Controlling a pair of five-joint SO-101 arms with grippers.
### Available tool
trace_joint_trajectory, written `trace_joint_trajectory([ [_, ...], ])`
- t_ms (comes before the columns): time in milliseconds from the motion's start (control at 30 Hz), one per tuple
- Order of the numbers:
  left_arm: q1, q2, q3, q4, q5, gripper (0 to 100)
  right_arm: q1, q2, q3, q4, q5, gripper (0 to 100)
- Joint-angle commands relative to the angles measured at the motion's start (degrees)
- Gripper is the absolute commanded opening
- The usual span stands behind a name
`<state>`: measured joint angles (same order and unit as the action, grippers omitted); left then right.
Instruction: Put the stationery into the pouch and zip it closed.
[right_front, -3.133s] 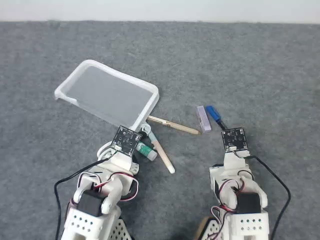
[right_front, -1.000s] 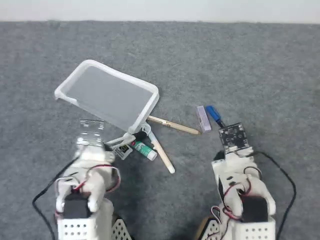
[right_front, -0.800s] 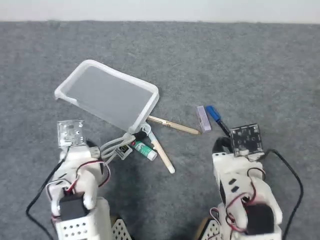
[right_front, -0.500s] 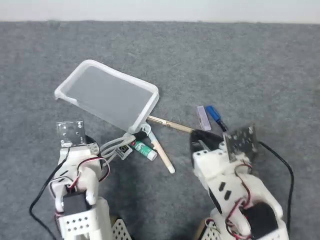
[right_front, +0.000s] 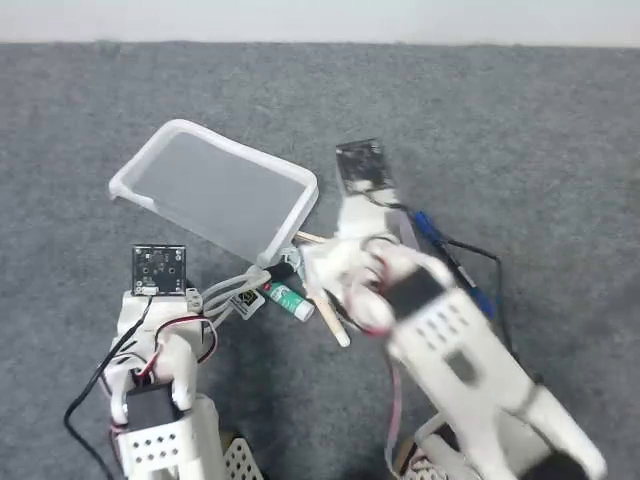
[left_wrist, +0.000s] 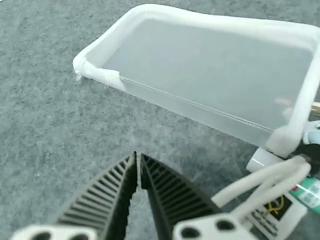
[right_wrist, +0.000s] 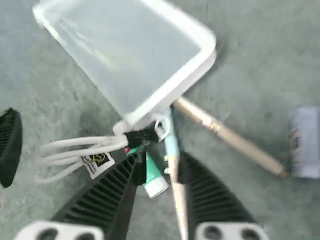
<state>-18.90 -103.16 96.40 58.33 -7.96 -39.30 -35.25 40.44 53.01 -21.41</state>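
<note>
The right gripper (right_wrist: 159, 166) hangs slightly open, with the pale slim pen (right_wrist: 176, 195) and green-and-white tube (right_wrist: 152, 179) under the gap between its jaws. The translucent white zip pouch (right_wrist: 125, 55) lies just beyond its tips. I'd pick one item, square across its barrel, clear of the white cord (right_wrist: 75, 147). The left gripper (left_wrist: 138, 161) is pinched nearly together and empty. The print on the cord's tag (right_wrist: 97, 161) is too small to read.

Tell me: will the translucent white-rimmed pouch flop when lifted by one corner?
Probably fairly stiff: the translucent white-rimmed pouch keeps a raised, boxy rim. Likely light, since the grey carpet shows through it. It may drag rather than slide on that pile.
</note>
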Motion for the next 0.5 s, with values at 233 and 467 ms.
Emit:
trace_joint_trajectory([
  [233, -0.1, 0.0, -1.2, -0.5, -0.7, 1, -5.7, 29.5, -23.0, -1.4, -12.0, 18.0],
  [467, -0.1, 0.0, -1.0, -0.6, -0.7, 1, -6.7, 40.8, -30.2, -1.3, -14.2, 18.0],
])
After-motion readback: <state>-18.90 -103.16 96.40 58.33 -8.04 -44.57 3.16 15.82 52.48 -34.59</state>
